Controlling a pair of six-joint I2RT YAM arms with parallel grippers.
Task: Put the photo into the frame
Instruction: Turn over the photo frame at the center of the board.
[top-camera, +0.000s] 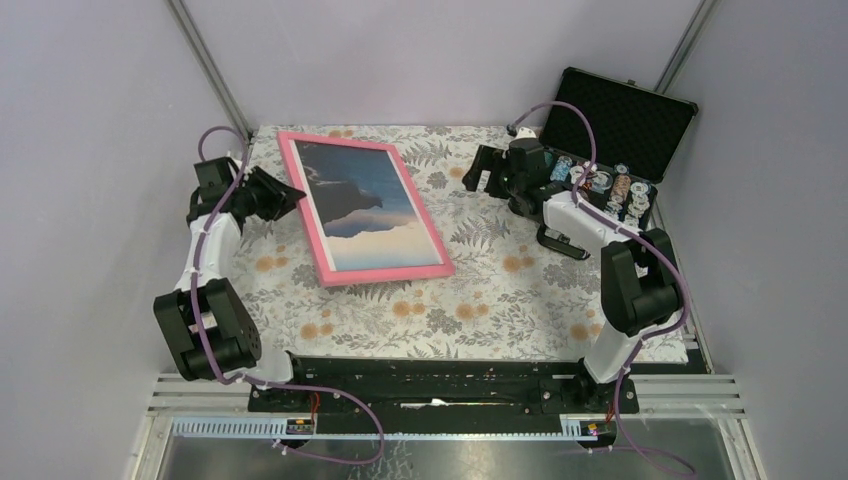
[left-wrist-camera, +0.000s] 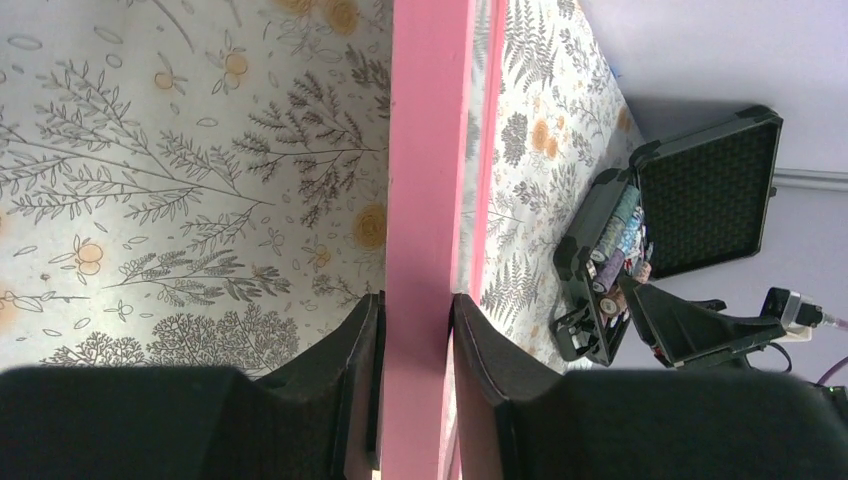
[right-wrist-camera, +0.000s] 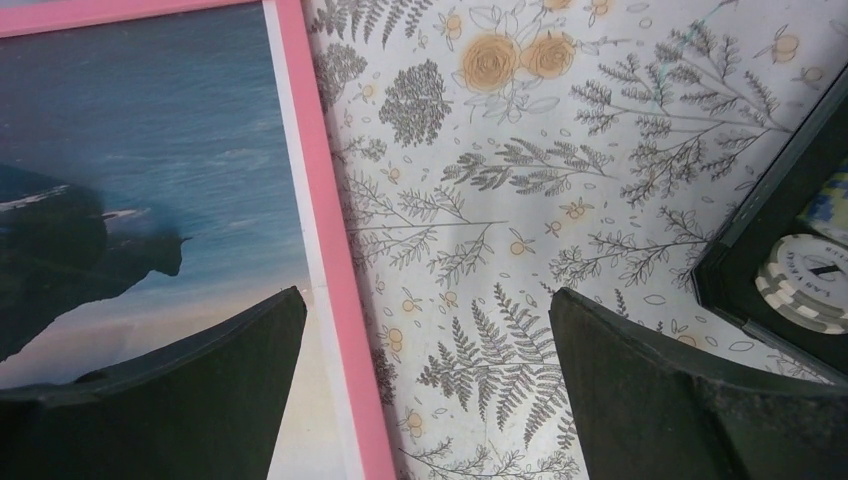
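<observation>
As left tool (left-wrist-camera: 415, 325) grips one frame (top-camera: 390, 272), one photo (top-camera: 362, 205) inside, one case (top-camera: 622, 108)

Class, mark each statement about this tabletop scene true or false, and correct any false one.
1. The left gripper is clamped on the pink edge of the frame. True.
2. The right arm is gripping the picture. False: the right gripper hangs open over the frame's right edge and holds nothing.
3. The photo lies inside the frame. True.
4. The case at the right is shut. False: the black case stands open, with poker chips inside.
</observation>
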